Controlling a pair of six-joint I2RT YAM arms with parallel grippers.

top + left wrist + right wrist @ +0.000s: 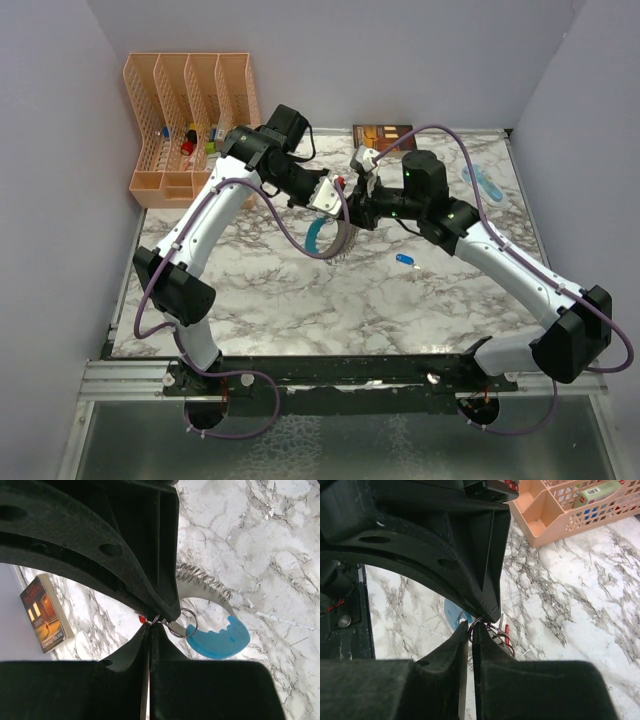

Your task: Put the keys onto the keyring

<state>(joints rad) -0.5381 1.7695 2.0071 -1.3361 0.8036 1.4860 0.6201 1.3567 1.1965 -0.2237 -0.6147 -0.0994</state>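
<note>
Left wrist view — left hand clamped on the keyring; right hand nearly closed — grip unclear.

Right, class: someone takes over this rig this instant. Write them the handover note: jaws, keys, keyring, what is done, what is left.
Left gripper: jaws shut on the keyring, held above the table, its blue strap hanging.
Right gripper: jaws nearly together at the ring's wire; grip unclear.
Red key: at the ring, where both grippers meet; whether it is threaded on cannot be told.
Dark blue key: loose on the table, on the right arm's side, untouched.
Done: keyring picked up.
Left: confirm the red key, then thread the dark blue key.
</note>
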